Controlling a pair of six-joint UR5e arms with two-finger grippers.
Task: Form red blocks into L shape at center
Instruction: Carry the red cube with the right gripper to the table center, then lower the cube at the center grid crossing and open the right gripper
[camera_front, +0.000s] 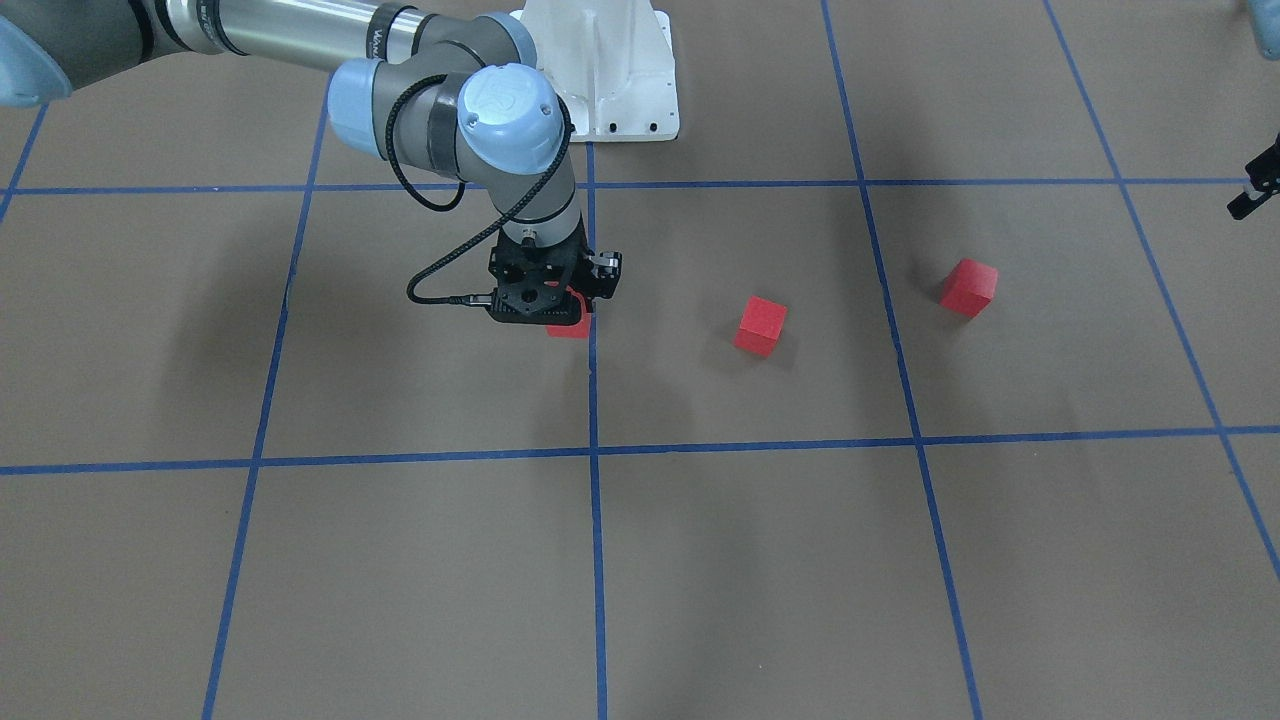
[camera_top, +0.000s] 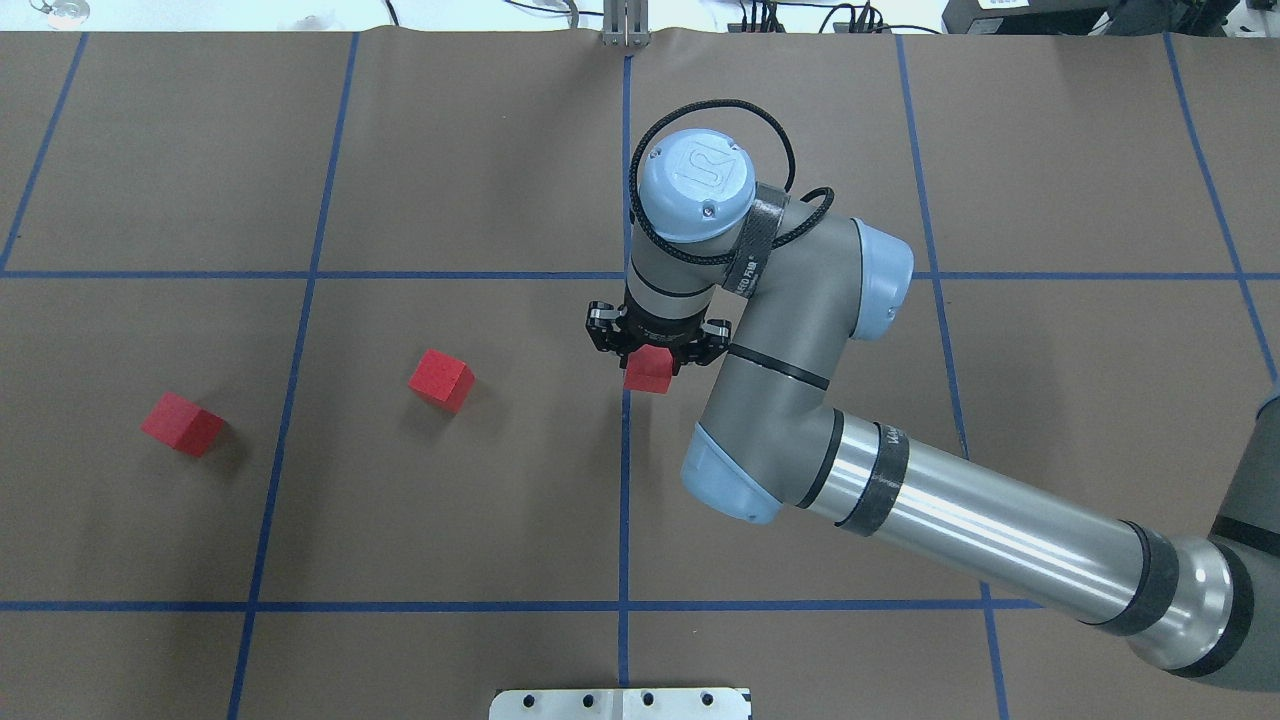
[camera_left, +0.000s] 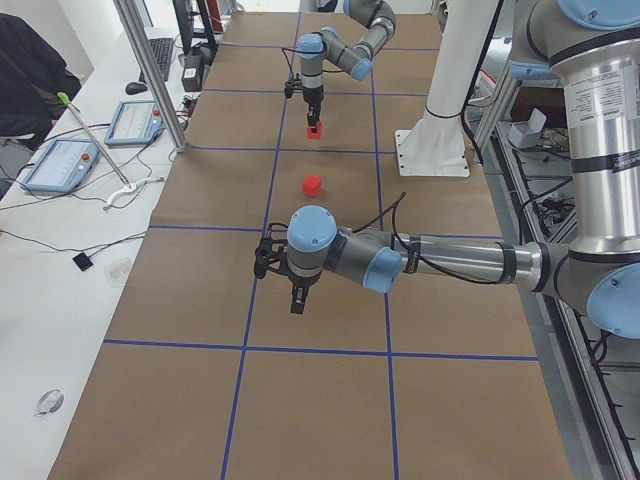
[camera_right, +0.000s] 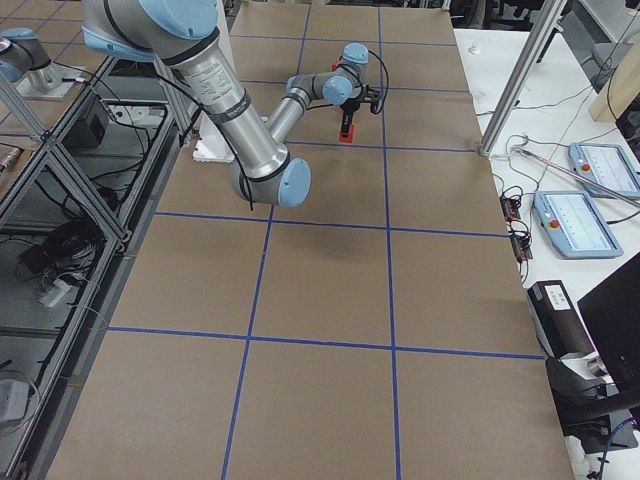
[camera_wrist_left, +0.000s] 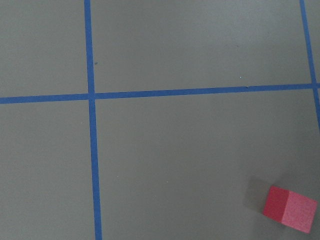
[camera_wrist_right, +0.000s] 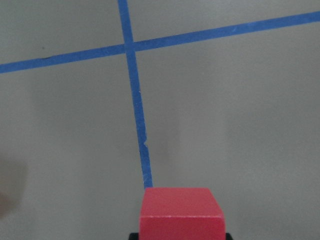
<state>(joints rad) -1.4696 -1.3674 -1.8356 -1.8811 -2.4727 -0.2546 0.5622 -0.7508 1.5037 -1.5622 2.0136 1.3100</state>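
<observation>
My right gripper (camera_top: 650, 352) is shut on a red block (camera_top: 648, 370) and holds it low over the middle blue tape line (camera_top: 625, 480) at the center. The held block fills the bottom of the right wrist view (camera_wrist_right: 180, 212) and shows under the gripper in the front view (camera_front: 570, 324). A second red block (camera_top: 440, 380) lies on the brown floor in the square to the left. The third red block (camera_top: 182, 423) lies further left, and also shows in the left wrist view (camera_wrist_left: 290, 207). My left gripper (camera_left: 297, 300) hovers above the floor near that side; I cannot tell whether it is open.
The white robot base (camera_front: 600, 70) stands at the table's near edge on the middle line. Blue tape lines divide the brown floor into large squares. Operator desks with tablets (camera_left: 60, 165) run along the far side.
</observation>
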